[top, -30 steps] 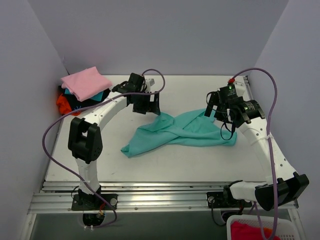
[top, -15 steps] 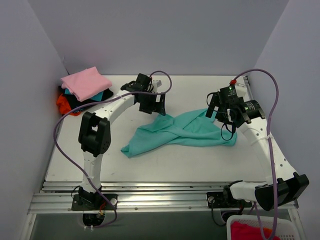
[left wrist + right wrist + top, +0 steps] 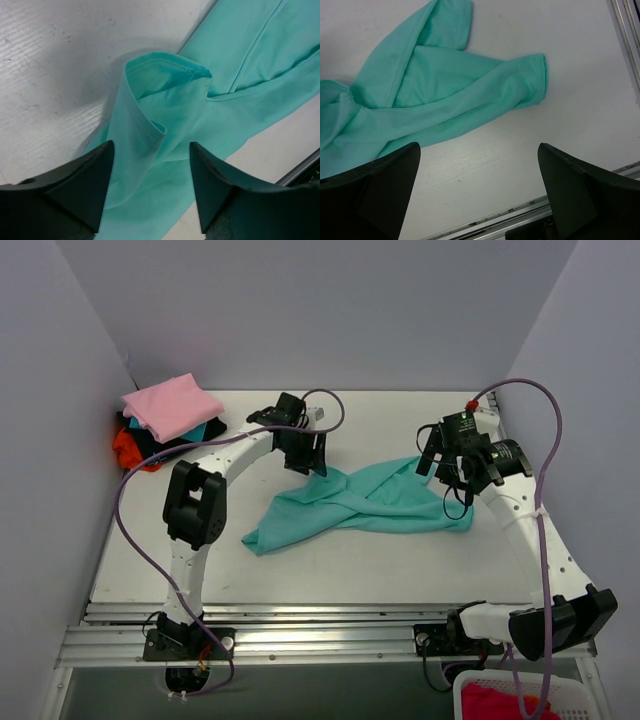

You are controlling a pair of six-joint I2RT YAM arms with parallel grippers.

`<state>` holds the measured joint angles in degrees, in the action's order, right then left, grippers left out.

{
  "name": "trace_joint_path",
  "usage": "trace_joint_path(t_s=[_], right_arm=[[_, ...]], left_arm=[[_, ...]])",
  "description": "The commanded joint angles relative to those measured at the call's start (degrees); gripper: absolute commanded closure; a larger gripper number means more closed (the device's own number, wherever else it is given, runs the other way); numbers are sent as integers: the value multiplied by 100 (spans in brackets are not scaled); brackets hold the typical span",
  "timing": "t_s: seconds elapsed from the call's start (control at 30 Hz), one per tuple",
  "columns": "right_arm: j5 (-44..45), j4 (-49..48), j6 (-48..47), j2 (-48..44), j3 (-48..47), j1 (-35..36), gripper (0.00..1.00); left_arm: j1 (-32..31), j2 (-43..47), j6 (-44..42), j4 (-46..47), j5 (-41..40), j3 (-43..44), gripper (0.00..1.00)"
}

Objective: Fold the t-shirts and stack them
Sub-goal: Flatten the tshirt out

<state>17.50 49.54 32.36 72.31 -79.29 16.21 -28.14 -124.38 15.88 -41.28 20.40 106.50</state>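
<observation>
T-shirt [image 3: 380, 505], teal and crumpled, stretches left-to-right across the table [image 3: 330, 570].

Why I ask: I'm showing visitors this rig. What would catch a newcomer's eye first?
A teal t-shirt lies crumpled across the middle of the table. The left fingers stand open astride a raised fold at its far edge, while the right fingers hang open above its right end. A folded pink t-shirt tops a pile in the far left corner.
</observation>
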Motion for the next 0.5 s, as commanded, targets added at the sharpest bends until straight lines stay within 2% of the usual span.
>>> trace_joint_path(t_s=[0.0, 0.03, 0.07, 0.23, 0.37, 0.47], right_arm=[[228, 249, -37, 55, -192, -91, 0], [228, 258, -45, 55, -192, -126, 0], [228, 241, -72, 63, -184, -153, 0], [-52, -39, -212, 81, 18, -503, 0], [-1158, -400, -318, 300, 395, -1205, 0], [-1573, -515, -248, 713, 589, -1322, 0]], left_arm=[[-16, -78, -32, 208, 25, 91, 39], [-16, -104, -15, 208, 25, 90, 84], [-25, -157, 38, 173, -71, 108, 97], [-42, -166, 100, 190, -142, 187, 98], [-34, 1, 100, 199, -195, 222, 98], [-34, 62, 100, 138, -168, 222, 98]])
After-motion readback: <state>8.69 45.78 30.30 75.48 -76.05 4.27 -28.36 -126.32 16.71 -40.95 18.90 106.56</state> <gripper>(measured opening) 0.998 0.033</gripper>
